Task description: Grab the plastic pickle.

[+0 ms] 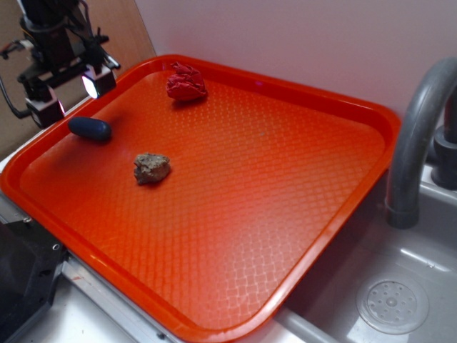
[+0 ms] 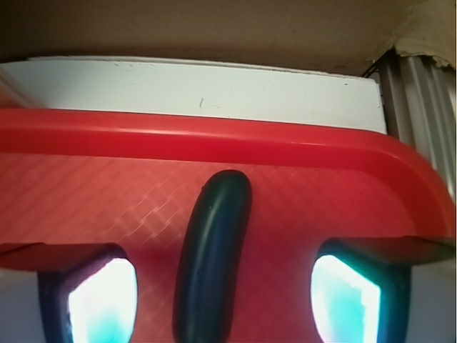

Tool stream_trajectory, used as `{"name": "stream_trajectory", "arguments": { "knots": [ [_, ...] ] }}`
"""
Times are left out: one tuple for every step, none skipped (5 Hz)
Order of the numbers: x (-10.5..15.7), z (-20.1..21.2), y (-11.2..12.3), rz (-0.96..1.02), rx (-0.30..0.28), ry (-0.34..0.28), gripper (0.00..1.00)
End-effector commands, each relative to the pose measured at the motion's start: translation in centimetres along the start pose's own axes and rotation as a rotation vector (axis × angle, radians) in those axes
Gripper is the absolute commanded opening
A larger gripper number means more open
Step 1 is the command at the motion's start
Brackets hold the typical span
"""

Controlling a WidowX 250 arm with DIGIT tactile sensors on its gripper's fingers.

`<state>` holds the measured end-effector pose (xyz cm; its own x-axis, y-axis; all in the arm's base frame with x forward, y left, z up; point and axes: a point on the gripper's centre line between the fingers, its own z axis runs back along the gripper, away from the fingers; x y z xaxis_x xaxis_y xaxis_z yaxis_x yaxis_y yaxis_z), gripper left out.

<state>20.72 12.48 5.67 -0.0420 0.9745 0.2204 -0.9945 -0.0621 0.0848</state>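
Pickle position: the plastic pickle (image 1: 90, 128) is lying flat on the orange tray (image 1: 285, 214), close to the tray's left rim, with the brown lump (image 1: 151, 168) near it toward the tray's middle and the red wad (image 1: 186, 82) farther off by the back rim.
Claw state: the claw (image 1: 71, 91) is hanging open just above and behind the pickle, toward the tray's left rim; in the wrist view its two fingers (image 2: 93, 296) are standing well apart, one on each side of the pickle (image 2: 213, 261), touching nothing.
Long axis: in the wrist view the pickle is running away from the camera toward the tray's rim (image 2: 214, 136), leaning slightly rightward at its far end, so its length is lying roughly across the line between the fingers.
Handling: it is looking smooth, glossy and rounded, so it is probably light, stiff and slippery; a pinch near a tapered end is likely to squirt it out.
Grip spot: the middle of its length, across the narrow width, is looking like the safest hold.
Risk: a rounded body on a textured tray may be rolling sideways if one finger is touching first.
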Motion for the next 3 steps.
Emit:
{"name": "stream_trajectory", "arguments": {
  "knots": [
    [-0.7,-1.3,0.1,0.007,-0.02,-0.094,1.0],
    [-1.7,-2.1,0.1,-0.016,-0.02,-0.111,1.0],
    [-2.5,-2.4,0.6,-0.032,-0.022,-0.128,1.0]
  ]
}}
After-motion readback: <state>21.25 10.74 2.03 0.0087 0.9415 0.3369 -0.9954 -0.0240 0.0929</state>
